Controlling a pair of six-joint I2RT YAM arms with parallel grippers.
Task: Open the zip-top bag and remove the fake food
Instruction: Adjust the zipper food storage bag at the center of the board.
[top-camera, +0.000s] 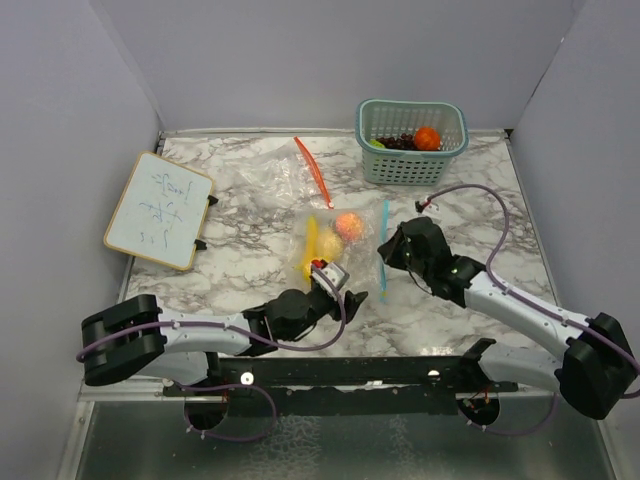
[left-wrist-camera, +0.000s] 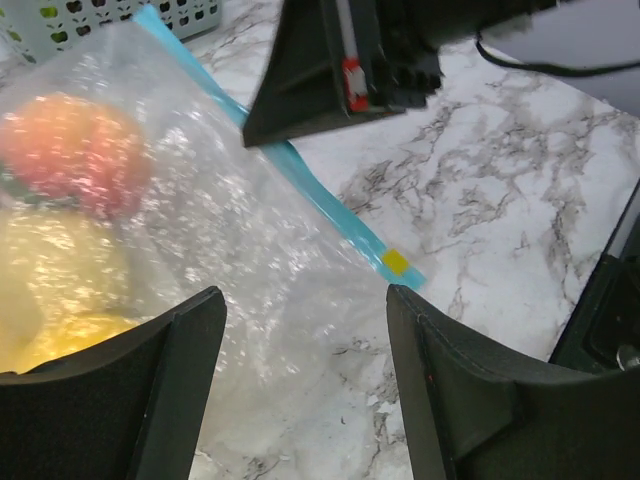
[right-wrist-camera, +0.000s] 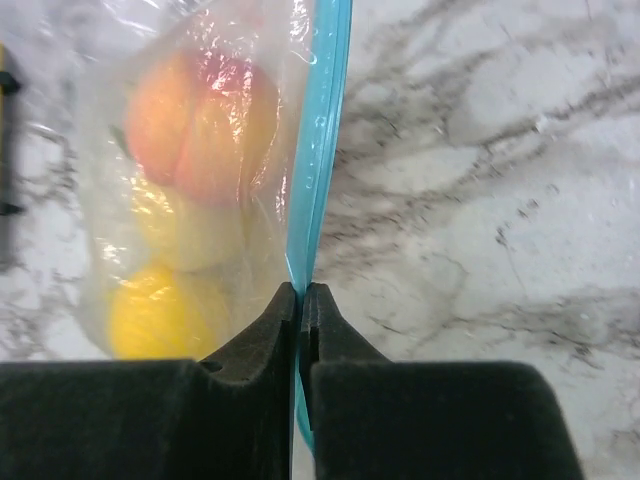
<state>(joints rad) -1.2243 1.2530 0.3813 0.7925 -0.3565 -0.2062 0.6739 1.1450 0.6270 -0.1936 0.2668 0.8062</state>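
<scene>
the right gripper (right-wrist-camera: 301, 300) has its jaws pressed together on the teal zip strip (right-wrist-camera: 322, 150) of the zip-top bag (right-wrist-camera: 240, 40), pinching that edge near its middle (in its wrist view the strip runs straight up out of the closed fingers). just beside the strip, inside the clear plastic, lie a pink-yellow peach (right-wrist-camera: 195, 125), a pale lemon (right-wrist-camera: 200, 235) below it and a yellow banana (top-camera: 310, 250) along the far side of the bag. the left gripper (left-wrist-camera: 305, 340) is at the bag's near corner with its jaws apart and gripping nothing; crinkled film lies between and under the fingers, and whether they touch it cannot be told. the bag is held up over the marble table (top-camera: 250, 200) by its strip, between the two arms. well apart from it, at the table's far edge, a teal basket (top-camera: 410, 168) holds an orange (top-camera: 427, 138), a dark grape bunch (top-camera: 400, 142) and a lime (top-camera: 377, 143). left of the basket lies a second clear bag (top-camera: 270, 175) with a red strip, and at the left edge a whiteboard (top-camera: 158, 210) lies tilted, with handwriting on it.
</scene>
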